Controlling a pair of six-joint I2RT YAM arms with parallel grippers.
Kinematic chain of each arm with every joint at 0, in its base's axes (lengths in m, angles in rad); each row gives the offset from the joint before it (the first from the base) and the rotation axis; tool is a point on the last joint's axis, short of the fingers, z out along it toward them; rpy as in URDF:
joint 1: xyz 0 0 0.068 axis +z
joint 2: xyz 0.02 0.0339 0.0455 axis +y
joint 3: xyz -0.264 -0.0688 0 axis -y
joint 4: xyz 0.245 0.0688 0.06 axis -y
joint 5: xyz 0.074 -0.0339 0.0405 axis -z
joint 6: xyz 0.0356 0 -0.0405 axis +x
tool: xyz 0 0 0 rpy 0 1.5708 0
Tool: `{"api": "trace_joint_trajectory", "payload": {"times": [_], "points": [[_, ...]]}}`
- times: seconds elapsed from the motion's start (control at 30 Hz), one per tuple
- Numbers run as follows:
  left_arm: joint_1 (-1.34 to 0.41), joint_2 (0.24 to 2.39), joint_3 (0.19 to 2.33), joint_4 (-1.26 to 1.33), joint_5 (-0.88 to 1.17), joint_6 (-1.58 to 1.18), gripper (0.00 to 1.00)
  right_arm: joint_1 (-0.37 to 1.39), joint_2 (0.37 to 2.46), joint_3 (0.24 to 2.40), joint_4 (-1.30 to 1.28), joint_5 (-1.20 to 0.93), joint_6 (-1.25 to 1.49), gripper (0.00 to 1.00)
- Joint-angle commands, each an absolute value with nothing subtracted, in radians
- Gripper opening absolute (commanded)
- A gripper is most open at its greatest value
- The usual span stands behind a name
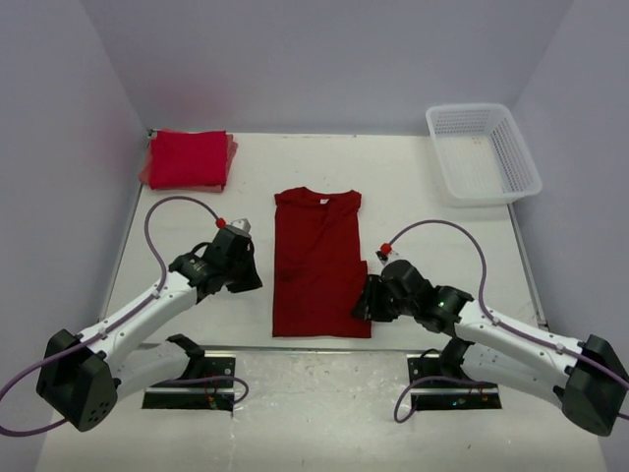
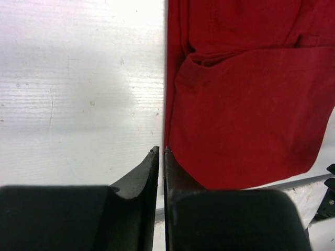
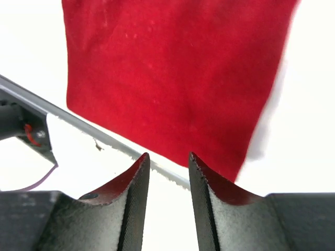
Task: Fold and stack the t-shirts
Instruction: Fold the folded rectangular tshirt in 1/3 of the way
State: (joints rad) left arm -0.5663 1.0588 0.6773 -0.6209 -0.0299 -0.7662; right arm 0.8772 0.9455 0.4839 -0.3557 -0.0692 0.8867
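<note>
Crimson t-shirt (image 1: 319, 265): is lying flat at the middle of the table (image 1: 423, 202), neck pointing to the far side, hem toward the arms; both sleeves are sitting folded in over the body, so it is forming a long narrow rectangle.
Sleeve fold: in the left wrist view the shirt (image 2: 246, 115) is showing a tucked sleeve edge crossing its upper part.
Stack of bright red t-shirts (image 1: 189, 159): is resting folded in the table's far left corner, well apart from the crimson one.
Left gripper (image 1: 254, 273): is hanging just beside the crimson shirt's left edge, about halfway along it; in its own view the gripper (image 2: 161, 152) is showing its fingers pressed together with only a hairline between them, tips lined up with the cloth's edge. No cloth is caught there.
Right gripper (image 1: 362, 300): is sitting at the shirt's near right corner; in its own view the gripper (image 3: 167, 157) is holding its fingers apart with nothing between them, and the shirt (image 3: 172, 78) is lying just past the tips.
White lattice basket (image 1: 479, 107): is standing in the far right corner.
</note>
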Motion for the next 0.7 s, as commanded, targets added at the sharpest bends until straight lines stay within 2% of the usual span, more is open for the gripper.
{"api": "trace_joint_trajectory", "payload": {"times": [0.0, 0.27, 0.67], "points": [[-0.572, 1.034, 0.692, -0.666, 0.023, -0.747, 0.07, 0.884, 0.836, 0.404, -0.440, -0.063, 0.976, 0.38], [-0.572, 1.032, 0.676, -0.667, 0.073, -0.721, 0.08, 0.884, 0.706, 0.282, -0.468, -0.060, 1.089, 0.45], [-0.572, 1.025, 0.689, -0.698, 0.089, -0.698, 0.08, 0.896, 0.840, 0.239, -0.348, -0.046, 1.120, 0.44]]}}
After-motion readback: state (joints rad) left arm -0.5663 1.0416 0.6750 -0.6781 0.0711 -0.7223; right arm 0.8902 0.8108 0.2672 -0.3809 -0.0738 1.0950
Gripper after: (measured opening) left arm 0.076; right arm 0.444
